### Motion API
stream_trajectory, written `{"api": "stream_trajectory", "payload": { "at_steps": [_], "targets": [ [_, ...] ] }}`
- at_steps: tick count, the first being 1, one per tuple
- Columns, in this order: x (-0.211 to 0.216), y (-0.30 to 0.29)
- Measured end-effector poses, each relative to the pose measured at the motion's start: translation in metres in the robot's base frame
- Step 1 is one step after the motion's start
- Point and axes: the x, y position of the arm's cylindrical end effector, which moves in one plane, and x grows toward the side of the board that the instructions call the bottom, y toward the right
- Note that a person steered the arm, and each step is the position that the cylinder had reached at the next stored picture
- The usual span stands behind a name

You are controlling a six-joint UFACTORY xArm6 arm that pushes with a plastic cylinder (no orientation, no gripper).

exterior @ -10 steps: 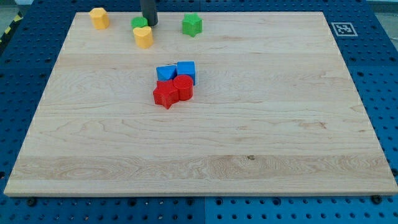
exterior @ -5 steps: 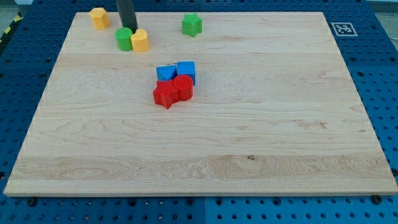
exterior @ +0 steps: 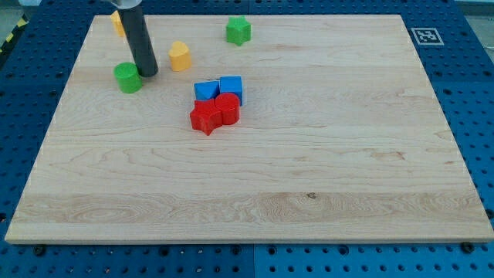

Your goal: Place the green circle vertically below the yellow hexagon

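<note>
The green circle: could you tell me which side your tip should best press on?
Probably its top-right side wall. The green circle is a low round block; my tip sits at its right. The yellow hexagon, partly hidden, lies above it.

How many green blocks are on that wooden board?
2: a green circle near the view's upper left, just left of my tip, and a green star at the view's top.

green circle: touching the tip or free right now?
Touching, as far as the view shows: my tip sits against the right edge of the green circle, no visible gap.
</note>
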Motion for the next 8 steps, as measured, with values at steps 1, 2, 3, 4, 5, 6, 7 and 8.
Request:
{"api": "stream_trajectory", "payload": {
  "at_steps": [1, 2, 3, 4, 5, 6, 7, 8],
  "targets": [
    [0.015, -0.012],
    [0.020, -0.016],
    [0.027, -0.020],
    [0.028, -0.030],
    [0.029, -0.033],
    [0.029, -0.033],
    [0.029, -0.033],
    [0.040, -0.018]
  ]
}}
